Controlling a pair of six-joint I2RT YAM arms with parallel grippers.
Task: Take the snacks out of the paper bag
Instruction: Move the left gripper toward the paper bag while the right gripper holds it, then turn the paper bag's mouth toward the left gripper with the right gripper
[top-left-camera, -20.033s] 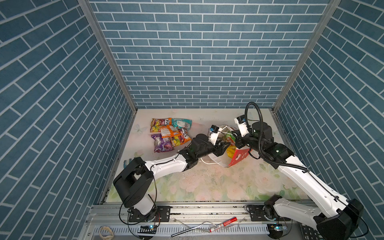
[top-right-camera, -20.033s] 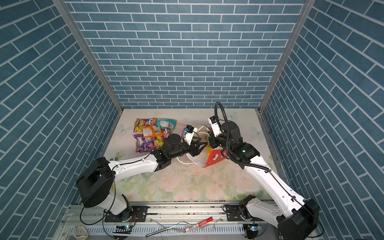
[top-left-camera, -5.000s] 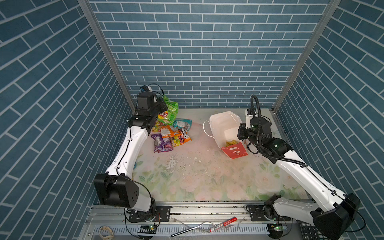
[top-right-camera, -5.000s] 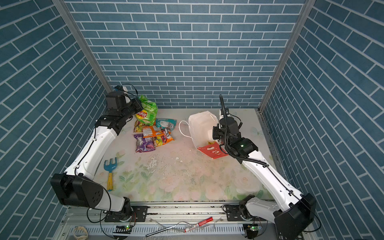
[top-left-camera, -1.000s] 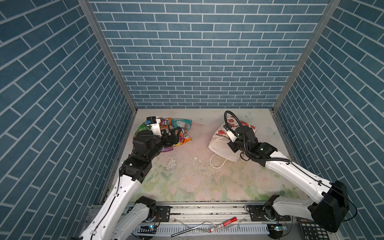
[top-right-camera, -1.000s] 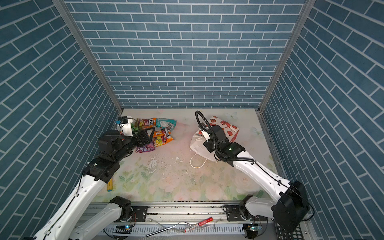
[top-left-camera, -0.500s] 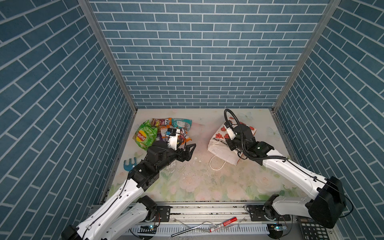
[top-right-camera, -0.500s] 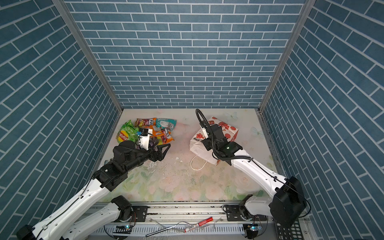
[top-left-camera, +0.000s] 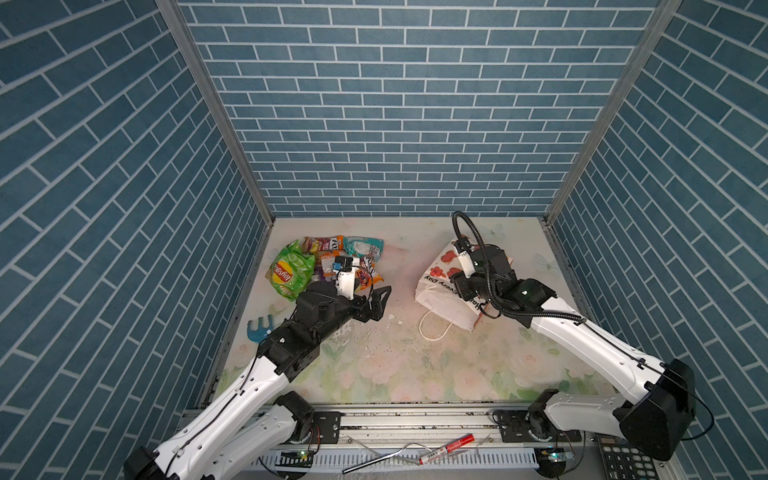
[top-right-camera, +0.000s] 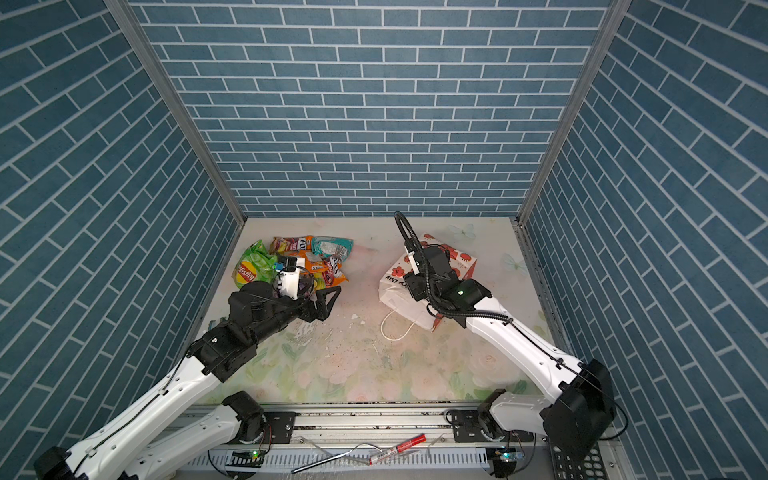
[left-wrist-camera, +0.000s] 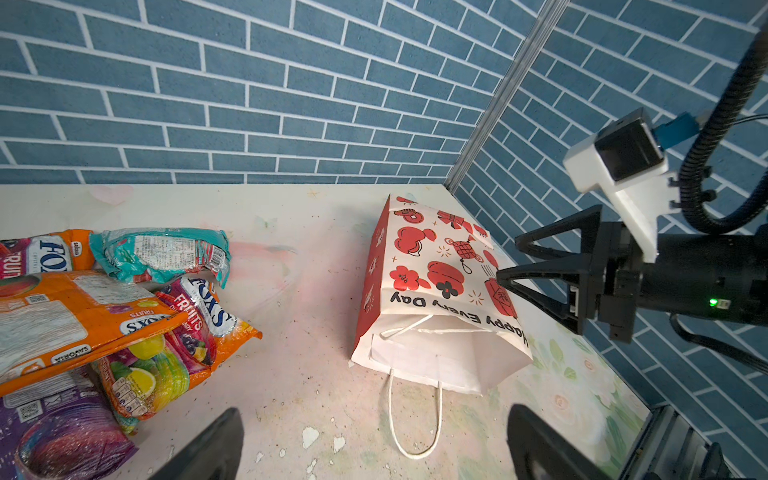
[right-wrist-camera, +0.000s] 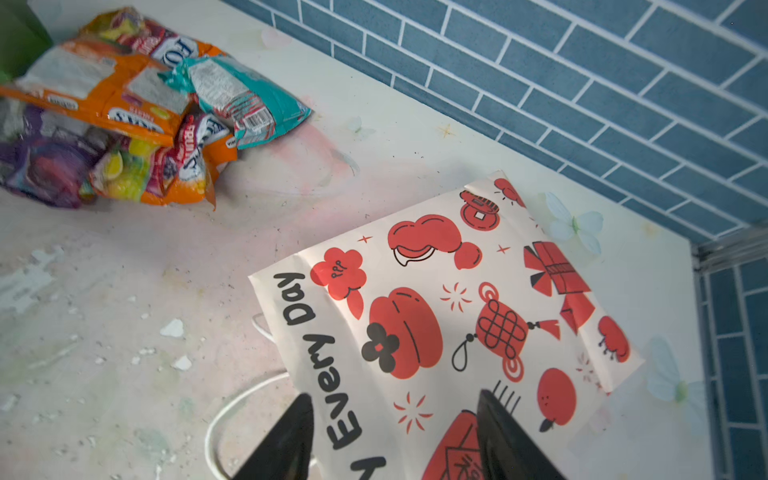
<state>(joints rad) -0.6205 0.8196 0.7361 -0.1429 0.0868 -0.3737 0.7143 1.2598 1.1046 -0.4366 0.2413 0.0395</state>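
Across from the snacks (top-left-camera: 299, 270), the paper bag (top-left-camera: 436, 291) is judged emptied; left gripper (top-left-camera: 377, 303) and right gripper (left-wrist-camera: 508, 258) are spread, nothing held; withdrawal is needed.

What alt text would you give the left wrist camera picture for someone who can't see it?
A red-and-white paper bag printed "Happy Every Day" lies on its side on a pale table, its open mouth showing only white inside. A heap of snack packets lies apart from it, and the right end effector hangs open over the bag.
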